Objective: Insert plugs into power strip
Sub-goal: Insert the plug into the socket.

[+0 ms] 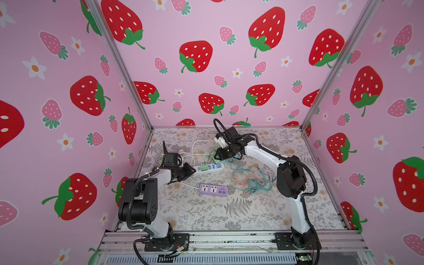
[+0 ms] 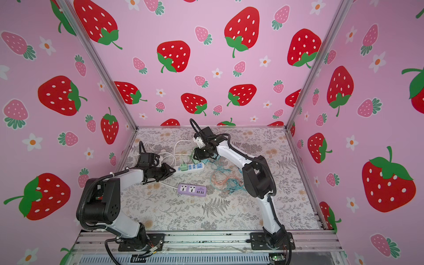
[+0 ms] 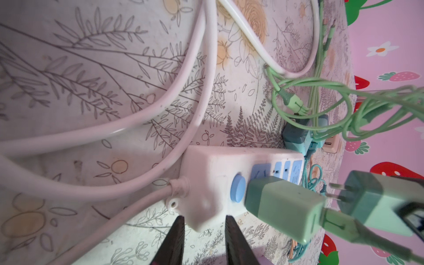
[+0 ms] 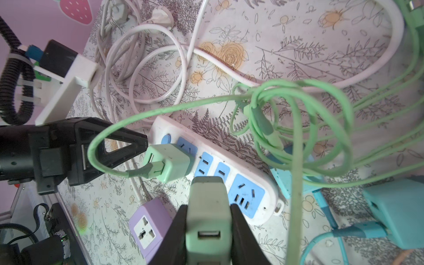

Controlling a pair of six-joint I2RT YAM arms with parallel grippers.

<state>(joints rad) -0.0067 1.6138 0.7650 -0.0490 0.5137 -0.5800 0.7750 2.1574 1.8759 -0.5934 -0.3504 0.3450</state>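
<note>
While the left arm is reaching in over the floral table (image 1: 263,213), the left gripper (image 1: 192,171) is sitting at the cord end of the white power strip (image 1: 212,166). In the left wrist view its fingers (image 3: 176,236) are standing parted on either side of that end's corner. Whether they are pressing it or only flanking it cannot be told. White cords (image 1: 187,153) are lying coiled behind this gripper.

Moving right along the strip, the seated mint-green plug (image 1: 203,167) is standing in the first socket, just beside the blue switch (image 3: 237,188), and its green cable is looping away. Next to it, the right gripper (image 4: 208,206) is pinching the held mint-green plug (image 3: 371,199) by its sides. Its USB port is facing the right wrist camera. Its prongs (image 3: 333,191) are pointing toward the strip's face and hanging clear of it, near the seated plug.

A purple power strip (image 1: 213,190) is lying apart, nearer the front rail. Past the white strip's far end, a teal-blue plug (image 4: 399,215) and a peach-pink plug (image 3: 331,144) are resting on the table. Farther right, a cable tangle (image 1: 250,181) of peach and teal strands is lying loose.
</note>
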